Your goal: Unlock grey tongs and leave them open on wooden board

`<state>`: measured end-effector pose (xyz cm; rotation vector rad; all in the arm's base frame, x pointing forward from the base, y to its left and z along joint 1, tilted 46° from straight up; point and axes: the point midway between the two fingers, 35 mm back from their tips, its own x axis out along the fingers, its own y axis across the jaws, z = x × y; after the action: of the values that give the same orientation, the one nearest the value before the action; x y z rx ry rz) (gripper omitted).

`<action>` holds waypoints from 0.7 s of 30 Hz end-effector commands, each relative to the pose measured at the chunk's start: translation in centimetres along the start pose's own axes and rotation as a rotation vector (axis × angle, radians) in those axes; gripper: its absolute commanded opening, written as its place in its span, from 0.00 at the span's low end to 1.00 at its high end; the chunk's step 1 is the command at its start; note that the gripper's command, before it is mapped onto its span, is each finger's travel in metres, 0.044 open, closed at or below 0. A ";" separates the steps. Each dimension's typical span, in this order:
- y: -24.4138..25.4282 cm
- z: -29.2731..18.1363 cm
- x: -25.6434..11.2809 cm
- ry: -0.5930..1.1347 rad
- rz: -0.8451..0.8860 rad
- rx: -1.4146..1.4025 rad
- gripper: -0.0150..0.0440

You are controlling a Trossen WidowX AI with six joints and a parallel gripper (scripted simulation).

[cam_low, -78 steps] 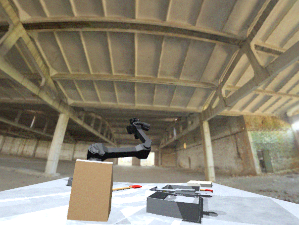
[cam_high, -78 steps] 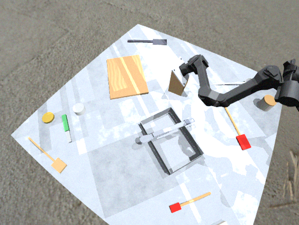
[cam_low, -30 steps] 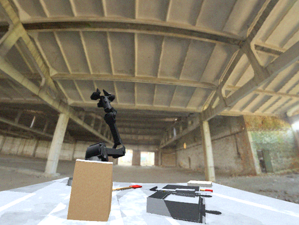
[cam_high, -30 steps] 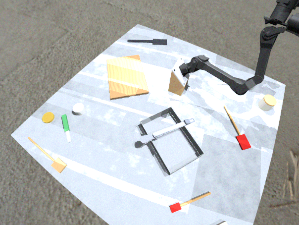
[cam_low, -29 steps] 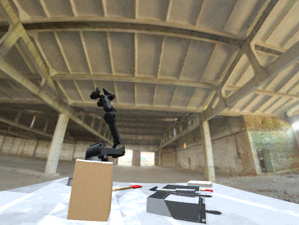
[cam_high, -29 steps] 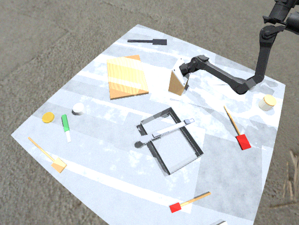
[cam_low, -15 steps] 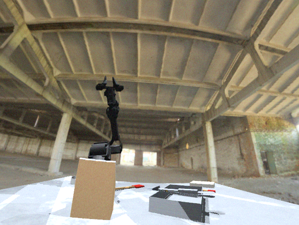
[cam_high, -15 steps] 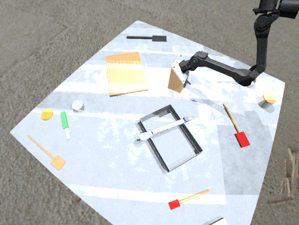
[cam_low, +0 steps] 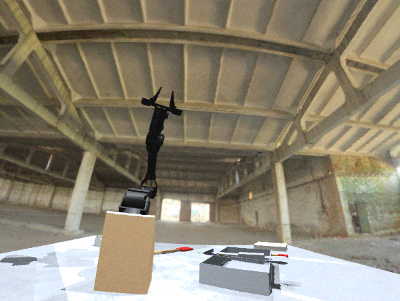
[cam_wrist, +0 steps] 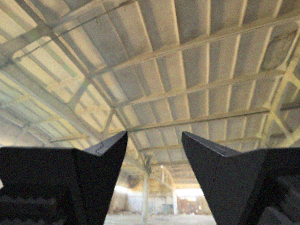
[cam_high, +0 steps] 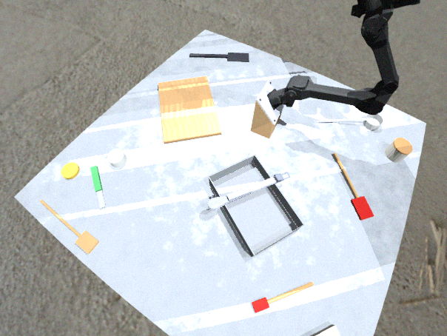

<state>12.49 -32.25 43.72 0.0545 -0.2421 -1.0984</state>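
The grey tongs lie across the roasting tin, their arms close together. In the top view their broad pale end overhangs the tin's left wall and their other end, with a small loop, overhangs the right wall. The wooden board lies flat behind and left of the tin, with nothing on it. My gripper is open and empty, raised high above the table with its fingers pointing up. It is far from the tongs. The top view shows it only partly, at the top edge.
The arm stands on a tall brown block right of the board, behind the tin. A red-headed spatula and a lidded jar lie to the right. Another red spatula is in front. A green-handled tool and white cup are left.
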 end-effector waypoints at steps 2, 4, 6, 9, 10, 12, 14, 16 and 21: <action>3.7 -6.0 1.7 0.162 0.169 -0.154 0.69; 5.8 -8.8 2.0 0.222 0.273 -0.255 0.69; 8.0 -11.5 1.9 0.274 0.384 -0.346 0.69; 11.3 -15.5 1.2 0.327 0.564 -0.486 0.69; 12.3 -16.8 0.8 0.339 0.626 -0.528 0.69; 14.5 -19.4 -0.2 0.354 0.760 -0.617 0.69; 16.6 -21.9 -1.6 0.366 0.892 -0.681 0.69; 18.5 -24.1 -3.2 0.371 1.014 -0.736 0.69; 22.9 -29.3 -8.3 0.294 1.374 -0.893 0.69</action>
<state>34.30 -19.86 20.22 -0.5795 0.4649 0.0786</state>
